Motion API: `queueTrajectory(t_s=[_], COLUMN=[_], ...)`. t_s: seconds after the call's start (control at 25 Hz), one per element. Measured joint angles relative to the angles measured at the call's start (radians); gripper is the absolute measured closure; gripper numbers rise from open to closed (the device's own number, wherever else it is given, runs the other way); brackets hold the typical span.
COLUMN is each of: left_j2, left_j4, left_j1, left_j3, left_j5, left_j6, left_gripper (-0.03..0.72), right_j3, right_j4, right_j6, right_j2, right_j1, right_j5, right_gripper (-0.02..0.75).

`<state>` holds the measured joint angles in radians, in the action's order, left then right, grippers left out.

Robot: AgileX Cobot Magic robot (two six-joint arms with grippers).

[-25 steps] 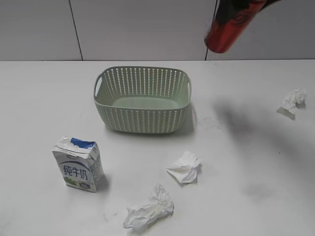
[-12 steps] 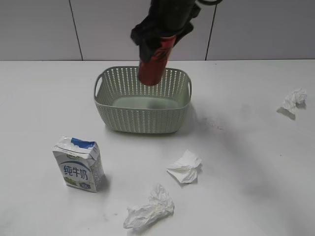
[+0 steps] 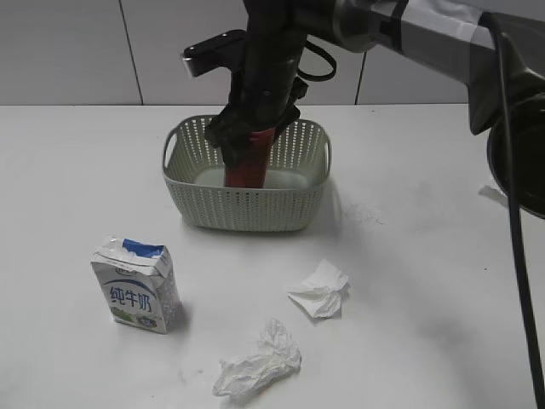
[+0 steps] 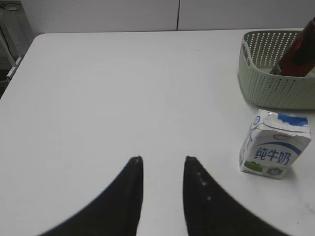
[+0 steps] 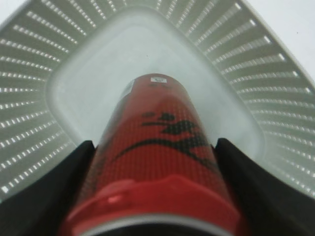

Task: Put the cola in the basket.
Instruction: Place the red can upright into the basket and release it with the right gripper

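Note:
The red cola can (image 3: 249, 164) hangs inside the pale green basket (image 3: 247, 209), its lower end near the basket floor. My right gripper (image 3: 253, 128) is shut on the cola from above. In the right wrist view the cola (image 5: 157, 162) fills the middle between the two black fingers (image 5: 152, 147), with the basket floor (image 5: 98, 88) below it. In the left wrist view the basket (image 4: 275, 93) and part of the cola (image 4: 300, 54) show at the far right. My left gripper (image 4: 162, 160) is open and empty over bare table.
A white-and-blue milk carton (image 3: 136, 285) stands front left of the basket, also in the left wrist view (image 4: 273, 145). Two crumpled tissues (image 3: 319, 290) (image 3: 257, 360) lie in front of the basket. The right arm (image 3: 409, 30) reaches in from the upper right.
My right gripper carried the cola from the upper right leftward to above the basket, then lowered it into the basket. The far-right tissue is now hidden by the arm.

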<state>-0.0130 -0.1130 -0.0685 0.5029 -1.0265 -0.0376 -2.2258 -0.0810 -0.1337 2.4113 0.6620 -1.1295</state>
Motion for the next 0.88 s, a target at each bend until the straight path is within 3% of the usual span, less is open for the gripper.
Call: queueTrajectory(t_s=[0.32,0.48,0.88], left_j2=[0.000,0.000,0.000], left_j4=[0.000,0.000,0.000], left_j1=[0.000,0.000,0.000], left_j3=[0.000,0.000,0.000], left_j5=[0.000,0.000,0.000], left_j6=[0.000,0.000,0.000], left_gripper=[0.460,0.460,0.460], right_j3=[-0.001,-0.006,-0.006], right_j4=[-0.004,-0.007,-0.037], right_j6=[0.000,0.000,-0.002], right_j2=[0.001,-0.002,-0.085], right_j1=[0.000,0.000,-0.010], right_j5=[-0.002,0.002,0.038], right_gripper=[0.209,0.092,0.081])
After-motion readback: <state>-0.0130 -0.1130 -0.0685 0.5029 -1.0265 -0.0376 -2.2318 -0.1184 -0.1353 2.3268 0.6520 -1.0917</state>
